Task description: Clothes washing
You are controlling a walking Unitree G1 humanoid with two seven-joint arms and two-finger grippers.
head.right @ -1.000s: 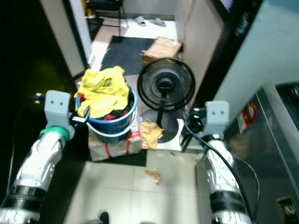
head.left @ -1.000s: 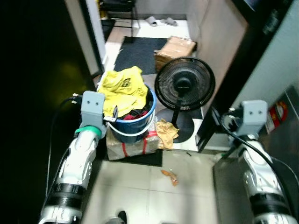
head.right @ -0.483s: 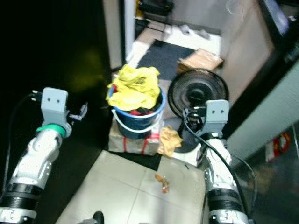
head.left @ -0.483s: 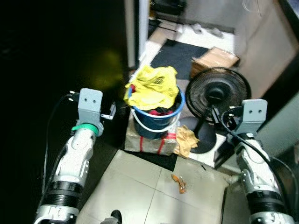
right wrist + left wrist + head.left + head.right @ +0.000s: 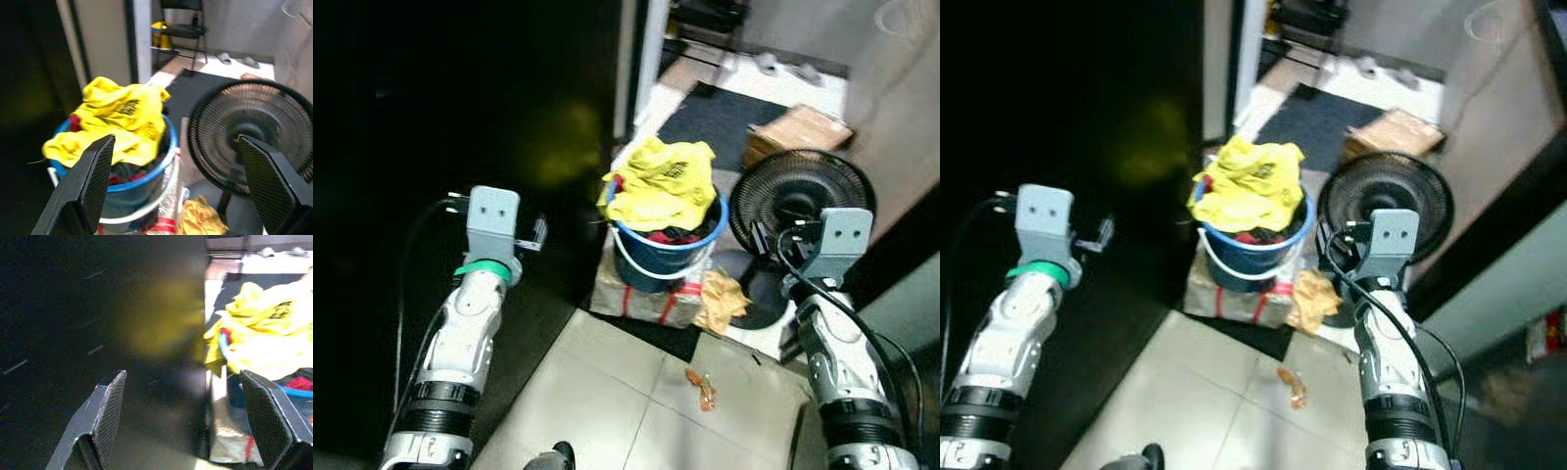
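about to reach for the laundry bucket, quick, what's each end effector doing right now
Left end effector: open, holding nothing.
Right end effector: open, holding nothing.

floor [image 5: 607, 392]: pale tiles, joints showing
box [image 5: 651, 299]: wrapped, red bands, on the floor by a dark wall; a bucket stands on it
cloth [image 5: 722, 300]: tan, crumpled, on the floor just beside the box
fan [image 5: 800, 201]: black, its round base on the floor
scrap [image 5: 701, 388]: small, orange, on bare tile
mat [image 5: 720, 116]: dark, further back
carton [image 5: 800, 131]: brown, beside the mat
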